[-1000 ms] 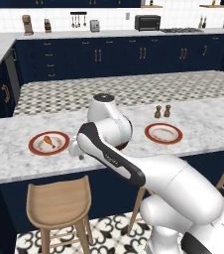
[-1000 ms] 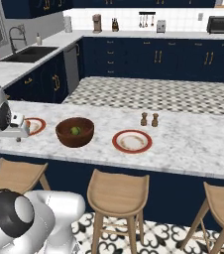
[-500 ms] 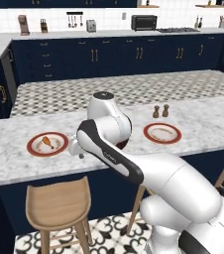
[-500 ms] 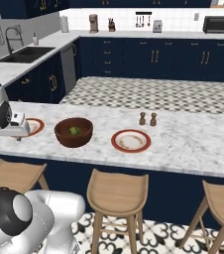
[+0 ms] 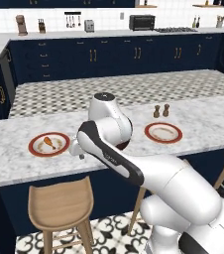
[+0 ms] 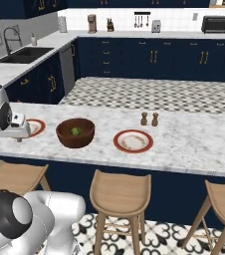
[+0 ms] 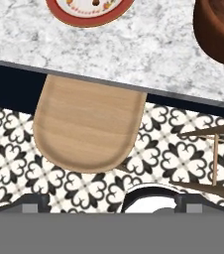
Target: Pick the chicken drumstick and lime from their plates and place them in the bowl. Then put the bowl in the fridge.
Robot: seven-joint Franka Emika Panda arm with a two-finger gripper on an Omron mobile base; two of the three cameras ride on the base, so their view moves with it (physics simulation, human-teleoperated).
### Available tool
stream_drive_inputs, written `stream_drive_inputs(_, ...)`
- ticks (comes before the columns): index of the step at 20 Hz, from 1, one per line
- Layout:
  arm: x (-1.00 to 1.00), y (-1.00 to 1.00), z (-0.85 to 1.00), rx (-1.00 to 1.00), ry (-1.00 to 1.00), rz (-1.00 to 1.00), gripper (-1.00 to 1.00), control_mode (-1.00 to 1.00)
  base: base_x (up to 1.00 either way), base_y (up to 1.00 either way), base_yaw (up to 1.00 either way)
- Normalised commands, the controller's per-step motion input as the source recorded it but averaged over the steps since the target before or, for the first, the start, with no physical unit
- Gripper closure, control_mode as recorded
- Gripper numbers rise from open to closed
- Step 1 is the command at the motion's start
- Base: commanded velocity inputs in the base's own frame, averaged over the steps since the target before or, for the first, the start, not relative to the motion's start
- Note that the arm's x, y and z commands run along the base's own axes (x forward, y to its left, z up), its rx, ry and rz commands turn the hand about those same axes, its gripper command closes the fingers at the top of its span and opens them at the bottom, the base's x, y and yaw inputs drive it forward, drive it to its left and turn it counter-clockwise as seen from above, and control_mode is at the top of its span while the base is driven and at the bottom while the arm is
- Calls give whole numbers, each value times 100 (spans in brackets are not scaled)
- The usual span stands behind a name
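Currently the gripper (image 5: pixel 78 149) hangs spread wide and empty over the near edge of the bench (image 5: pixel 15 149), just beside the left plate (image 5: pixel 48 144). The chicken drumstick (image 5: pixel 49 142) lies on that plate, on the far side of the gripper from the bowl (image 6: pixel 75 132). In the right base view the lime (image 6: pixel 75 131) already sits inside the bowl, and the second plate (image 6: pixel 133 141) on the bowl's other side carries nothing to pick. The hand view looks down past the bench edge onto a wooden stool (image 7: pixel 86 126), with the plate's rim at its top and the bowl's dark wall at its upper right.

The drumstick is probably light and stiff, perhaps a little slick. Its rounded meaty end looks the better place to take hold, since the thin bone could twist or slip between the fingers. The bowl, thick-walled and wooden, likely weighs more; pinching its rim seems the sensible hold.
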Motion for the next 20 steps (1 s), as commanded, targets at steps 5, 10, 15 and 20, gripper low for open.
stream_drive_inputs(5, 0, 0, 0, 0, 0, 0, -100, 100, 25, 29, 12)
stream_drive_inputs(10, 0, 0, 0, 0, 0, 0, -100, 100, -3, 38, 15)
stream_drive_inputs(15, 68, 1, 0, 0, 0, 0, -100, -100, 8, 4, 1)
stream_drive_inputs(20, 100, 34, 2, 0, 0, 3, -100, -100, 0, 0, 0)
